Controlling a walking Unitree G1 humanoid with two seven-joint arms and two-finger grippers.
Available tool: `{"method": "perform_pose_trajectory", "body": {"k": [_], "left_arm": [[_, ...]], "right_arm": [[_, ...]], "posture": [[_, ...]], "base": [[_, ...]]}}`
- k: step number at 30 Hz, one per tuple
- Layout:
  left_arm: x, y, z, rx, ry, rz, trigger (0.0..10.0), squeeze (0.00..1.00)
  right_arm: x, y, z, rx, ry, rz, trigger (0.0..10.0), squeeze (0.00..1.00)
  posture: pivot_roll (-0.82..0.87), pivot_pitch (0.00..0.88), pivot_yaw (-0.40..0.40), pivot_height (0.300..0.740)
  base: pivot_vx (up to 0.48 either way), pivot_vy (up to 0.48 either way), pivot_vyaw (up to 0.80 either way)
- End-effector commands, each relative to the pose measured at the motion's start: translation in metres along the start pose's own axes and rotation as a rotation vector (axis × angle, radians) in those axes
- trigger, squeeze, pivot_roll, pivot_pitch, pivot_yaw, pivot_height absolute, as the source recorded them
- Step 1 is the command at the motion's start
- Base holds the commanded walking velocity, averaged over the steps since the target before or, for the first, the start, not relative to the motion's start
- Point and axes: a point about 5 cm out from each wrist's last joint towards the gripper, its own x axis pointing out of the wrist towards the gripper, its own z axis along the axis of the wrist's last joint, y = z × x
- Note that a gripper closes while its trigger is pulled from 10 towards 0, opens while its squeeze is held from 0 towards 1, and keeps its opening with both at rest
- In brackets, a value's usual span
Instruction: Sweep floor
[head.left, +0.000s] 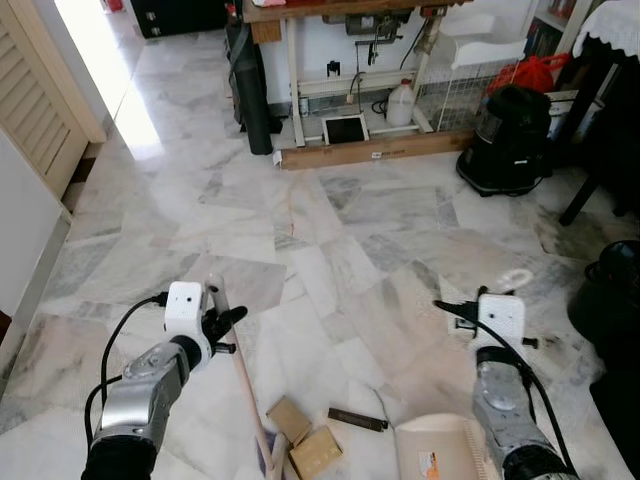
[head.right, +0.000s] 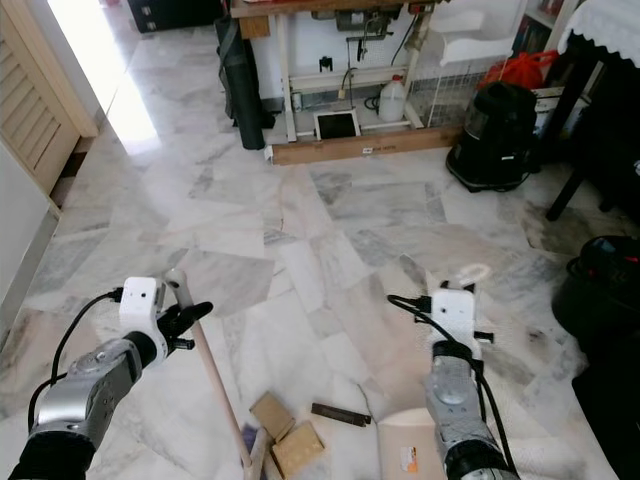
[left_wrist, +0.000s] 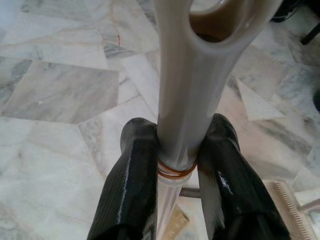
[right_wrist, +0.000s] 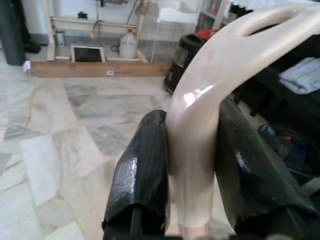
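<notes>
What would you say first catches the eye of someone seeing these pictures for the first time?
Most striking are the two tools held low in front: the left pincer is shut on a broom handle that slants down to the marble floor, and the right pincer is shut on the cream dustpan handle. Between them lie two cardboard scraps and a dark strip, beside the dustpan.
</notes>
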Motion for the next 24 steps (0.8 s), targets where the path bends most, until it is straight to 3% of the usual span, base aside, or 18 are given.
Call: {"method": "perform_pose_trajectory", "body": {"k": [1, 5, 18, 24], "left_arm": [[0.002, -0.001, -0.004, -0.048, 0.013, -0.021, 10.0, 0.00], [0.003, -0.002, -0.004, -0.050, 0.011, -0.022, 10.0, 0.00], [0.007, -0.008, -0.001, -0.070, -0.004, -0.036, 10.0, 0.00], [0.008, -0.010, 0.000, -0.096, -0.017, -0.041, 10.0, 0.00]], "right_arm": [[-0.004, 0.010, -0.009, 0.019, 0.066, 0.046, 10.0, 0.00], [-0.007, 0.024, -0.015, 0.049, 0.138, 0.134, 10.0, 0.00], [-0.008, 0.034, -0.022, 0.069, 0.257, 0.159, 10.0, 0.00], [-0.005, 0.040, -0.013, 0.147, 0.217, 0.158, 10.0, 0.00]], "posture": [[0.03, 0.050, 0.051, 0.740], [0.03, 0.047, 0.048, 0.740], [0.02, 0.036, 0.038, 0.740], [0.02, 0.040, 0.036, 0.740]], "base": [[0.000, 0.000, 0.00], [0.000, 0.000, 0.00], [0.000, 0.000, 0.00], [0.000, 0.000, 0.00]]}}
